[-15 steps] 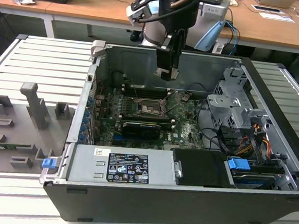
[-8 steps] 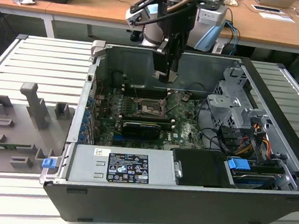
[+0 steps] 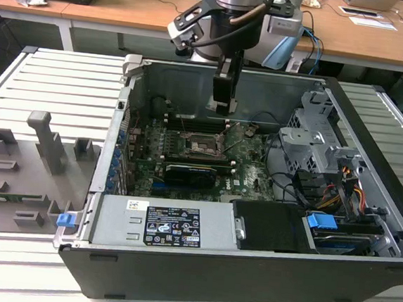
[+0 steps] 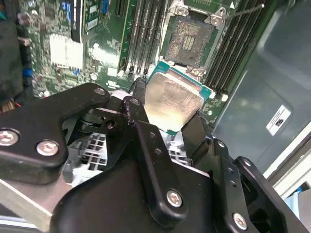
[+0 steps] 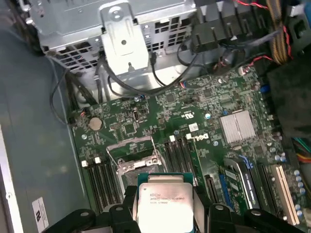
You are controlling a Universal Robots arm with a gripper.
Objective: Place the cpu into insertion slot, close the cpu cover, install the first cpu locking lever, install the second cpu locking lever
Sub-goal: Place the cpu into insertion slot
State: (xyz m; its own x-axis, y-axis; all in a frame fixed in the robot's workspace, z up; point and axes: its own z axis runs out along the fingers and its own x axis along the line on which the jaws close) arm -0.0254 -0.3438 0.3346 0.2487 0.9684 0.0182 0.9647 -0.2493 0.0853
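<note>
Gripper (image 4: pixel 167 107) is closed narrow on the chip (image 5: pixel 164 201), pinching two opposite edges with the pale metal face showing. The chip hangs clear above the green board (image 5: pixel 194 111), near the socket (image 4: pixel 191 41) and not yet in it. The socket's dark centre lies bare, and its cover (image 5: pixel 130 147) is tipped up. All this sits inside an open computer case (image 3: pixel 176 276).

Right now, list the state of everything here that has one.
cpu: gripped, not yet seated.
gripper: shut on the cpu.
slot: empty, uncovered.
cover: appears swung open, off the slot.
case: open, side panel off.
</note>
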